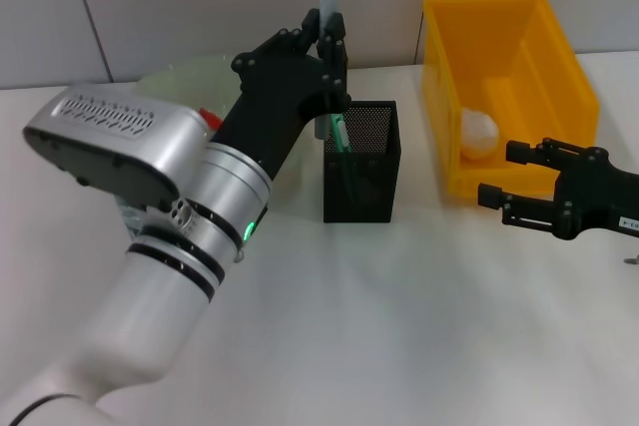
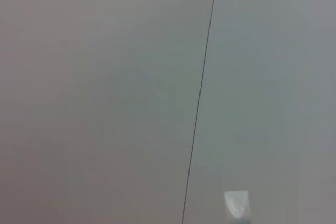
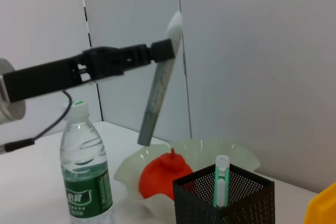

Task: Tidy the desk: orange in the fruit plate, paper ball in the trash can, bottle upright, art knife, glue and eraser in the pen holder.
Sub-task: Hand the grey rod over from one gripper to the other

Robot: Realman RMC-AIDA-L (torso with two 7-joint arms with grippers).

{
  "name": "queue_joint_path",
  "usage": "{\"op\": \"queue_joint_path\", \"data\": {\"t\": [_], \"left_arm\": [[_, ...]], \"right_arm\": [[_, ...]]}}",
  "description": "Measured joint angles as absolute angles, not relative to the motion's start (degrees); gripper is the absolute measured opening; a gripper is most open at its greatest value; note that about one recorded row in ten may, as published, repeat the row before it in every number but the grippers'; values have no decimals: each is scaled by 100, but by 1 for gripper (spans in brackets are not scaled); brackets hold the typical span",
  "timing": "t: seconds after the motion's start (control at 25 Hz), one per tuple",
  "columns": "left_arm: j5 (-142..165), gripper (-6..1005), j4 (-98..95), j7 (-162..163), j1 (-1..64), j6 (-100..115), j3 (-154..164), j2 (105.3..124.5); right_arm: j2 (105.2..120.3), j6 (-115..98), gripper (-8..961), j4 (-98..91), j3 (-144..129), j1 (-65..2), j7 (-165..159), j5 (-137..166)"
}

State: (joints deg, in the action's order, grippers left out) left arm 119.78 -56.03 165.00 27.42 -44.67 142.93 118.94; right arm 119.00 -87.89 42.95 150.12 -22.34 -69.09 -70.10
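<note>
The left gripper [image 3: 167,50] grips the glue [image 3: 157,95] near its top, tilted above the fruit plate [image 3: 239,153]. The orange [image 3: 160,178] lies in the plate. The art knife [image 3: 221,181] stands in the pen holder [image 3: 244,203]. The bottle [image 3: 84,169] stands upright.

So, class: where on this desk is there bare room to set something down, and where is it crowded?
Bare: the near table in front of the pen holder, and the strip between it and the trash can. Crowded: behind the left gripper, where fruit plate, orange and bottle cluster.
</note>
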Motion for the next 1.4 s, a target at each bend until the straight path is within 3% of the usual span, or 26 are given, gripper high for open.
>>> {"op": "queue_joint_path", "data": {"t": [1.0, 1.4], "left_arm": [[13435, 150, -5881, 16499, 2026, -5054, 14822, 11822], [13301, 149, -5505, 16503, 2685, -4613, 14740, 11906]], "right_arm": [[11884, -9386, 775, 4238, 14970, -2204, -6811, -7359], [11888, -9327, 774, 4195, 14951, -2210, -6811, -7335]]}}
